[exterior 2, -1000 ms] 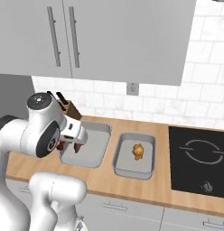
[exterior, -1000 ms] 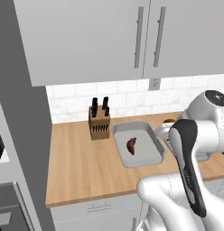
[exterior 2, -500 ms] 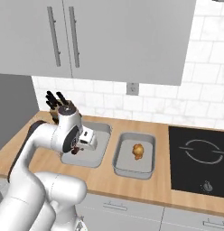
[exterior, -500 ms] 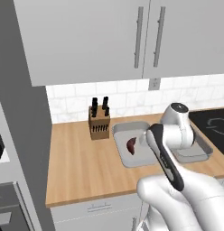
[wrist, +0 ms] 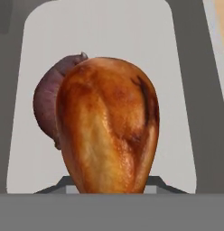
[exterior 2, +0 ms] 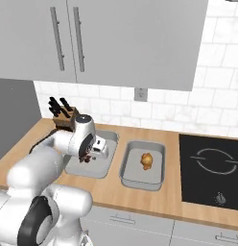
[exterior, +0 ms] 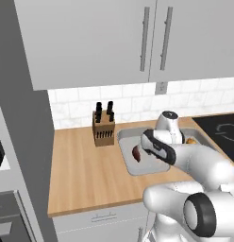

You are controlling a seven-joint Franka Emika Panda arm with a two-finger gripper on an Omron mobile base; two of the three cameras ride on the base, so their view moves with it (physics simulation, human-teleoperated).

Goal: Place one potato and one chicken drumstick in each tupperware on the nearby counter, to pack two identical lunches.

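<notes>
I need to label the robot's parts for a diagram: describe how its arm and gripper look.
The arm is made of glossy white rounded segments joined by dark grey to black joint rings and bands. The gripper is a small white block with dark parts beneath. No cables or markings can be made out.

No legible text, labels, brands or numbers anywhere. The cooktop point(exterior 2: 210, 169) carries only white burner rings and a small control mark, not readable.
</notes>
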